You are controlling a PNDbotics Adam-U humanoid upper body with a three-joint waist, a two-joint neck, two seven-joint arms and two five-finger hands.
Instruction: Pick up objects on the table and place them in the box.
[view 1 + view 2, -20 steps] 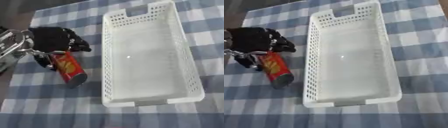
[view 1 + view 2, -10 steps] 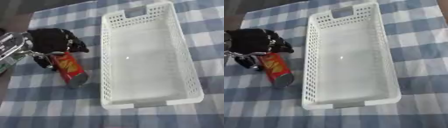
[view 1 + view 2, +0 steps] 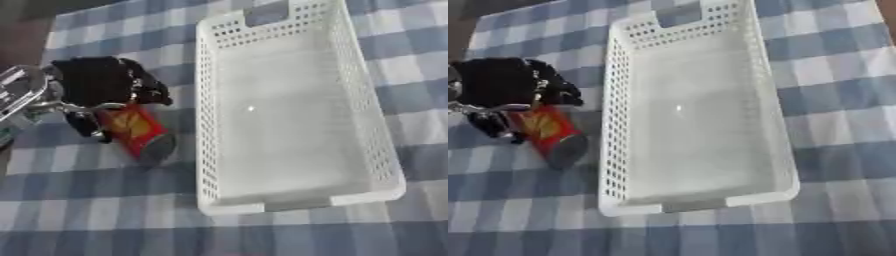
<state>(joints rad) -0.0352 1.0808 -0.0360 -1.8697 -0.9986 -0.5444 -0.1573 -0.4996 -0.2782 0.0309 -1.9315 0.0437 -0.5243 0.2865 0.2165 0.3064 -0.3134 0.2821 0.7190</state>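
Fingers of our left hand [image 3: 101,82] curl over the top of 1 red chip can [image 3: 136,131], held above the checked tablecloth [image 3: 79,210] at 9 o'clock from the white perforated basket [image 3: 293,197].

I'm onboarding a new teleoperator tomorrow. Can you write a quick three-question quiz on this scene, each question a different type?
1. True or false: the white box already holds an object.
2. Which hand is on the red can? A) left hand B) right hand C) neither
3. Fill in: the can is held above the checked tablecloth, to the robot's ____ of the box.

Key: 1 false, it looks empty. 2 A, its fingers are curled over the can's upper end. 3 left.
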